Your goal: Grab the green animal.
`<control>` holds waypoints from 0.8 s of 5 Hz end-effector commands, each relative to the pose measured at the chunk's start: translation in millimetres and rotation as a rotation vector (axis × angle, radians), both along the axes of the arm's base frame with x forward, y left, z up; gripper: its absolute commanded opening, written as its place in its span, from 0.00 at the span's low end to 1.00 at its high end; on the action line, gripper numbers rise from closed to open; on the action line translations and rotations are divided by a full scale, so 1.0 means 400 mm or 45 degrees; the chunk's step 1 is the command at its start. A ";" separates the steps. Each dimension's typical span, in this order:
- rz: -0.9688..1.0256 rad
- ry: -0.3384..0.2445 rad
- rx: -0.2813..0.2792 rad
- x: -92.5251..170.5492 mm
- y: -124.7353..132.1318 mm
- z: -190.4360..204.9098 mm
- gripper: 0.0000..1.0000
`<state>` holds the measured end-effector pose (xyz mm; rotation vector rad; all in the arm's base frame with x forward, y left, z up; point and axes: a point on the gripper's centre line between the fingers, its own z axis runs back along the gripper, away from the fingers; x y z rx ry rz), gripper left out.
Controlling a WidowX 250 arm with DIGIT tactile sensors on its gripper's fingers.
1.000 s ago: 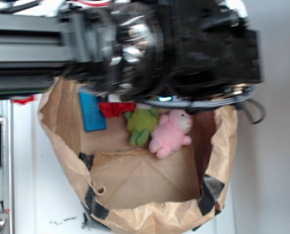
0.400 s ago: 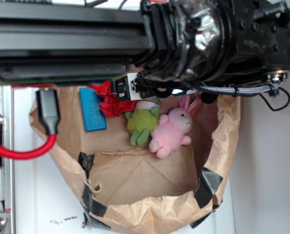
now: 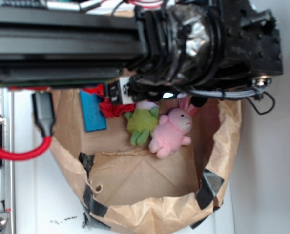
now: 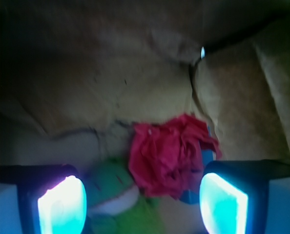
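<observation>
Green plush frog (image 3: 142, 124) lies in the paper bag (image 3: 223, 141), touching the pink bunny (image 3: 171, 131) and red fabric flower (image 4: 169, 153), so the gripper (image 4: 142, 204), fingers (image 4: 62, 204) apart, risks pinching the flower instead.

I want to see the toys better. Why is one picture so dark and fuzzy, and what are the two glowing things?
Wrist view: dim and blurred inside the paper bag; the glowing cyan shapes are the gripper fingertips, overexposed, jaws open. Red flower and green animal look soft. Exterior view: brighter, sharper; the arm blocks the top.
</observation>
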<state>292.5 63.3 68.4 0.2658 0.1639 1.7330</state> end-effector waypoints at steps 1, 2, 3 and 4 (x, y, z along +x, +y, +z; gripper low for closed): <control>-0.014 -0.317 -0.065 -0.047 -0.002 0.079 1.00; -0.051 -0.508 -0.040 -0.056 -0.031 0.088 1.00; -0.015 -0.547 -0.009 -0.039 -0.046 0.083 1.00; -0.004 -0.620 0.013 -0.028 -0.071 0.059 1.00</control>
